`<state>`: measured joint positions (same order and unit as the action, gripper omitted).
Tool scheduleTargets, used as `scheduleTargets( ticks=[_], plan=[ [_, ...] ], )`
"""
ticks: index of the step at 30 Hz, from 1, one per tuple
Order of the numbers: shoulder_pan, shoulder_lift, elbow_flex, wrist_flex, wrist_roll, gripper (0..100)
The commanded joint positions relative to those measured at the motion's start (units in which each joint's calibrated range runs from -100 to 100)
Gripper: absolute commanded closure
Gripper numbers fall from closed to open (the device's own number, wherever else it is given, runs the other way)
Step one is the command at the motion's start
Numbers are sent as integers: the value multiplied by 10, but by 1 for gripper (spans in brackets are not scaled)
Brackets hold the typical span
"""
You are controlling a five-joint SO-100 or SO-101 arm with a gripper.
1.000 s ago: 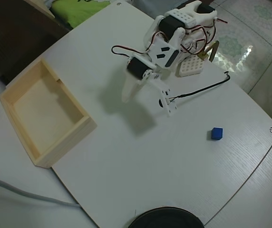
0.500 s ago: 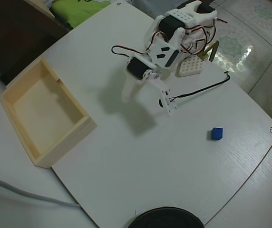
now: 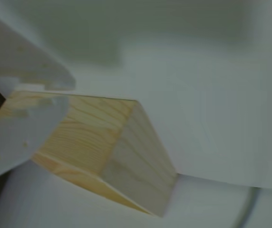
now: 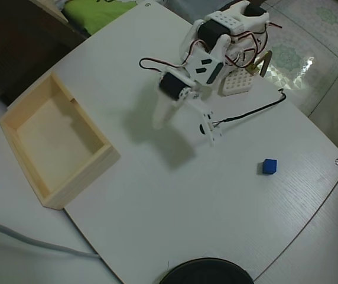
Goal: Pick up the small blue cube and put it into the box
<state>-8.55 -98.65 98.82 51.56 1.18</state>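
Cube: blue, on white tabletop, right side of overhead view, well apart from box and arm.
Box: pale wood, open, at left tabletop edge; one corner fills wrist view.
Gripper: raised mid-tabletop, jaws nearly closed, holding nothing.
White perforated block: beside arm base.
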Motion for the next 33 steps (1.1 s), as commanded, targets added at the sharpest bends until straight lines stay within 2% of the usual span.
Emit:
scheduleTargets(
  ticks=[1,8,14,18,25,33],
  plan=[
    [-3,-5,10,1,2,99],
    [-3,-5,2,14,15,99],
    [-3,-4,-89,54,15,99],
    [3,-4,-97,56,15,94],
    [-2,-2,-183,63,26,93],
    [-1,133,-327,75,30,93]
  ],
)
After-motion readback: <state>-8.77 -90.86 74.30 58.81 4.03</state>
